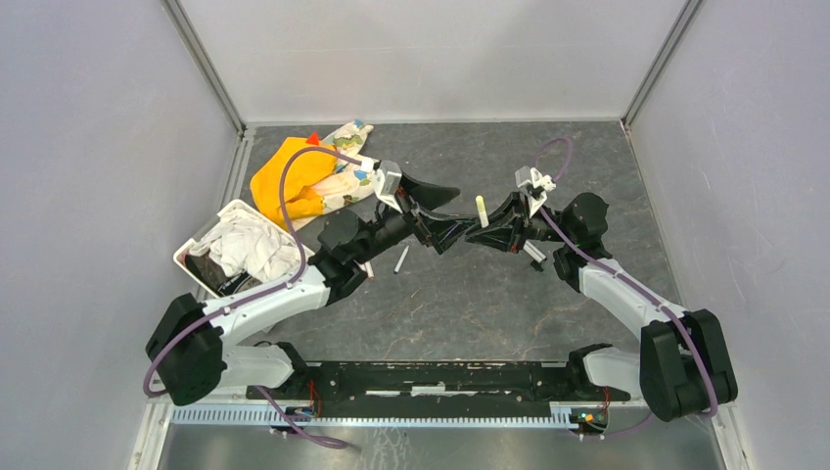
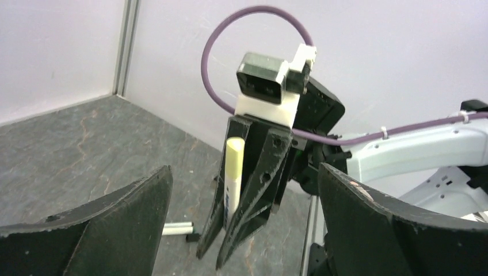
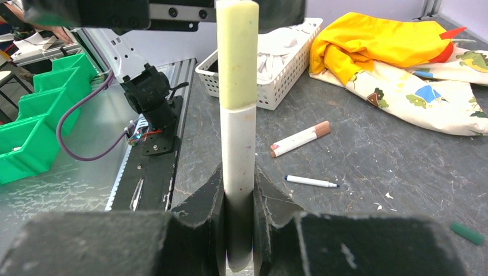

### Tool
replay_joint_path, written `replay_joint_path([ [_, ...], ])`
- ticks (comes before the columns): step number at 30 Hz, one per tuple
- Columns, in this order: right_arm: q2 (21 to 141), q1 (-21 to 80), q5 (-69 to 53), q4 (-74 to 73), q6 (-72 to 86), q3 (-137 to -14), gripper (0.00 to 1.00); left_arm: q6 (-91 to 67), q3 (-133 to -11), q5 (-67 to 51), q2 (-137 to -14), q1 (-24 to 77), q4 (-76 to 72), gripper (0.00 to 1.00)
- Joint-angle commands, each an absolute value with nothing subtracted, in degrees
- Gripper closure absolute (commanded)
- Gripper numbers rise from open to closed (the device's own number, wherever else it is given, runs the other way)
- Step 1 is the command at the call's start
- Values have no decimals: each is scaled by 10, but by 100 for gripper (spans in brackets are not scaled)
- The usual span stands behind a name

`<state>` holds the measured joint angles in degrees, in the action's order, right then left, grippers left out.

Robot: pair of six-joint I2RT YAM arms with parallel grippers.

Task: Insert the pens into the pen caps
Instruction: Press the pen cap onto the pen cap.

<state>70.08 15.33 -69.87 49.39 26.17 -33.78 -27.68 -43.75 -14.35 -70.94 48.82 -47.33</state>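
Note:
My right gripper [image 3: 237, 184] is shut on the white barrel of a pen [image 3: 237, 146] that stands upright. A cream pen cap [image 3: 237, 54] sits on the pen's top end. In the left wrist view that capped pen [image 2: 233, 169] shows between the right gripper's dark fingers. My left gripper [image 2: 244, 169] is open wide, with one finger on each side of the right gripper and nothing touching its pads. From above, the left gripper [image 1: 448, 215] and right gripper [image 1: 473, 235] meet at mid-table, and the cream cap [image 1: 482, 208] points up.
A brown-capped pen [image 3: 299, 139], a thin blue-tipped pen [image 3: 311, 181] and a dark green cap [image 3: 466, 233] lie on the table. Another pen [image 2: 177, 229] lies beyond my left finger. A white basket [image 1: 201, 245] holds rags. Yellow cloth [image 1: 289, 176] and patterned cloth [image 1: 347, 137] lie at the back left.

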Motion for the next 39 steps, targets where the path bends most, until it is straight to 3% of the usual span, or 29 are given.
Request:
replay_joint_path([
  [1,680,169,-686,524,291,-356,100,-353,-497,-214,-746,477,-503,0],
  [7,682,183,-676,504,323,-373,100,-388,-531,-260,-792,475,-544,5],
  [13,686,184,-671,503,340,-376,100,-387,-552,-275,-812,475,-532,34],
  [21,690,184,-669,504,346,-376,100,-346,-547,-239,-796,475,-504,35],
  [26,692,186,-669,505,348,-375,100,-314,-556,-225,-792,475,-457,47],
  [39,696,186,-669,506,345,-374,100,-295,-550,-206,-775,475,-461,46],
])
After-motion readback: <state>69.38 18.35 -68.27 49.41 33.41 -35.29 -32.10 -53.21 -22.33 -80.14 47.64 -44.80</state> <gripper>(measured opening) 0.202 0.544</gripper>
